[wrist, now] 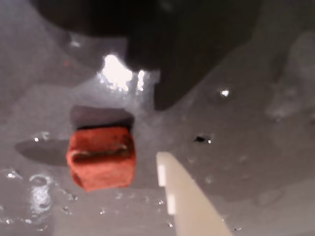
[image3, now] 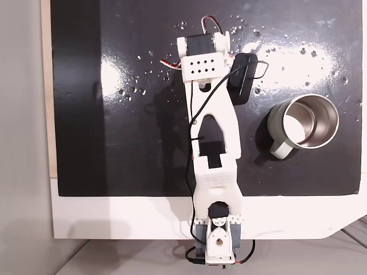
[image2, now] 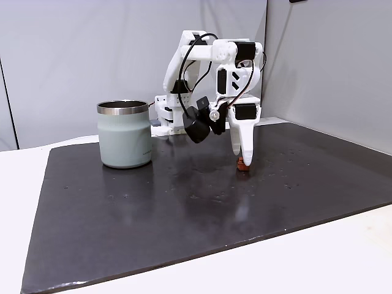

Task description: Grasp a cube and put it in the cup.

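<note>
Small reddish-brown cube (wrist: 101, 157) rests on dark glossy surface (image2: 184, 208), at tool (image2: 244, 160) tip. Tool jaws spread wide, cube beside white finger (wrist: 187, 196), ungripped. Pale grey-green steel-rimmed cup (image2: 125, 135) stands upright, well apart.

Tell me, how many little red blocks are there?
1. The cube sits on the dark mat, right by the end effector tips. Others could be hidden under the arm in the top-down fixed view.
</note>
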Controlling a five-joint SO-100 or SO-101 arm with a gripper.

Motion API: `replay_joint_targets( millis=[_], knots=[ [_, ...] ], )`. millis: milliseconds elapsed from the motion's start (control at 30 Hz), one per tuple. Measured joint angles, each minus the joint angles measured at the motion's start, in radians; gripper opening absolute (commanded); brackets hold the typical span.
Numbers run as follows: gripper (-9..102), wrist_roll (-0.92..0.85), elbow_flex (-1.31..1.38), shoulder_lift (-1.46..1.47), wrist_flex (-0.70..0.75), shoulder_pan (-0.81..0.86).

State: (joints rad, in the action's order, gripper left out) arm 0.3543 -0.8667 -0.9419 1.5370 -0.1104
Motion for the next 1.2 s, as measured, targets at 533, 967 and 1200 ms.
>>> replay_joint_targets(
  millis=[533, 967, 1200],
  knots=[
    [30, 0.000, 0.230, 0.193, 0.103, 0.000],
    [8, 0.000, 0.259, 0.193, 0.123, 0.000],
    [7, 0.000, 0.259, 0.193, 0.123, 0.000]
  ],
)
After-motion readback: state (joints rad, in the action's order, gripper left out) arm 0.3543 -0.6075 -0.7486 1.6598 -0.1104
